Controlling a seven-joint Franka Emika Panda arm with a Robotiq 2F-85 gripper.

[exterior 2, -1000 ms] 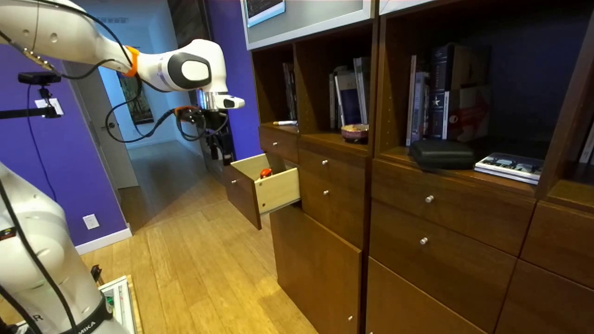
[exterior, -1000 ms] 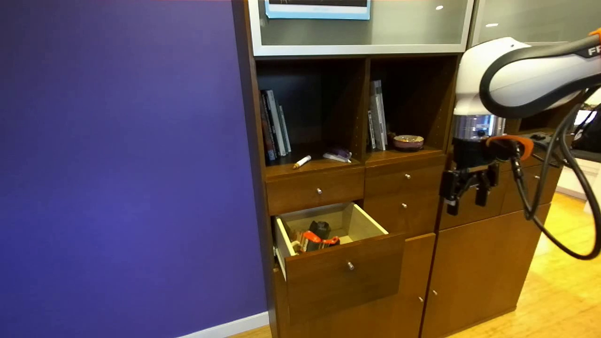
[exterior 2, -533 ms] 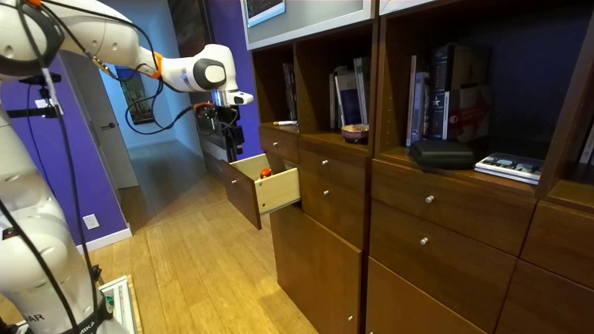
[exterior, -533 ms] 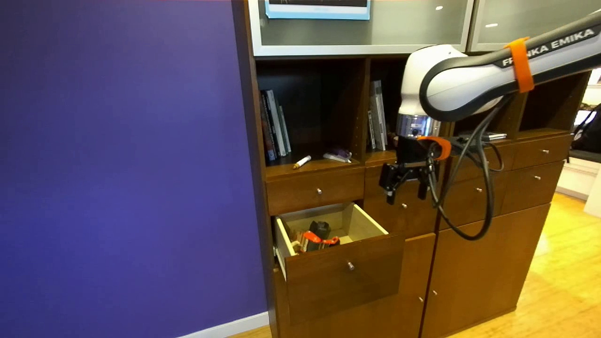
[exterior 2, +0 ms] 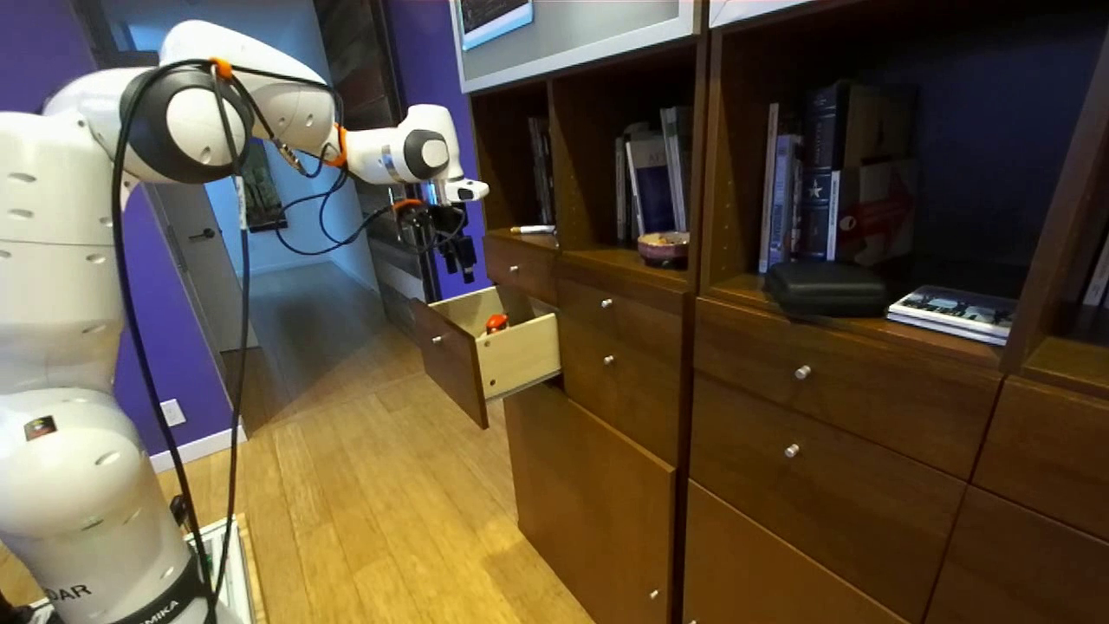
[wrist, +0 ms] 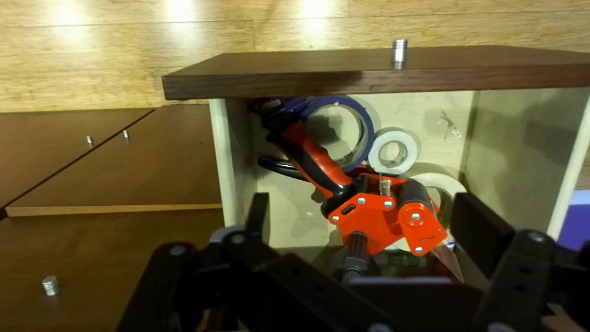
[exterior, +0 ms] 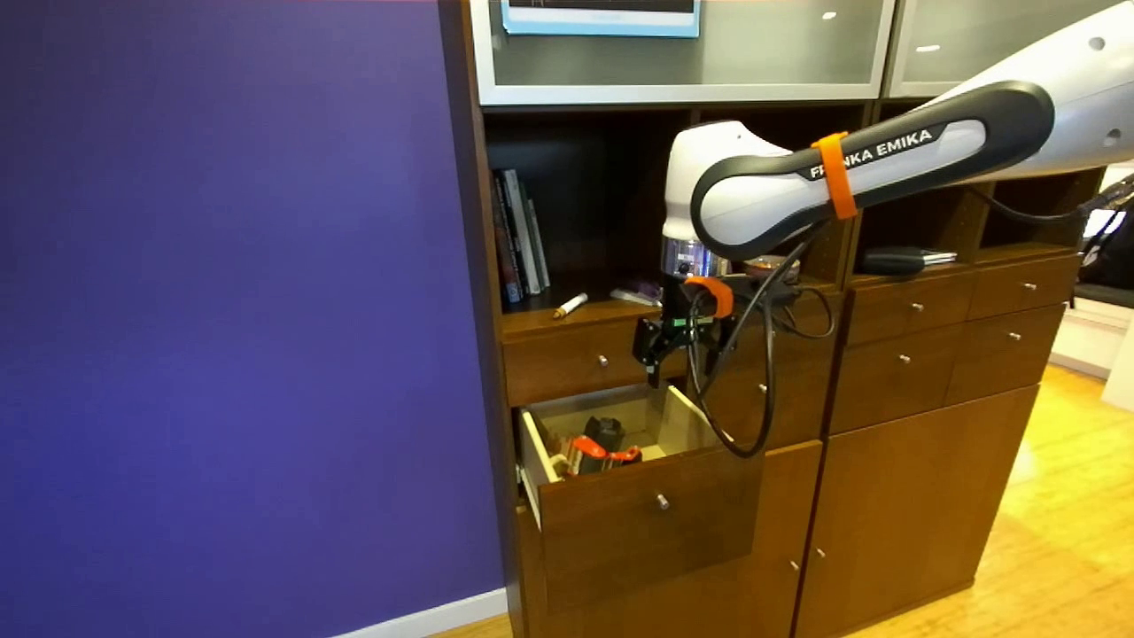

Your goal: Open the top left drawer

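Observation:
The top left drawer is a shallow brown front with a small metal knob. It is shut, and also shows in an exterior view. My gripper points down in front of its right end, above the open deeper drawer; it shows in an exterior view too. In the wrist view the gripper has its fingers wide apart with nothing held between them. The top left drawer cannot be made out in the wrist view, where the gripper covers the lower part.
The deeper drawer below stands pulled out. It holds a red tape dispenser and several tape rolls. Neighbouring drawers are shut. A marker lies on the shelf above. A purple wall is beside the cabinet.
My arm has swung along the cabinet toward its left column, bringing the gripper over the open deeper drawer and close to the top left drawer. The drawers have not moved.

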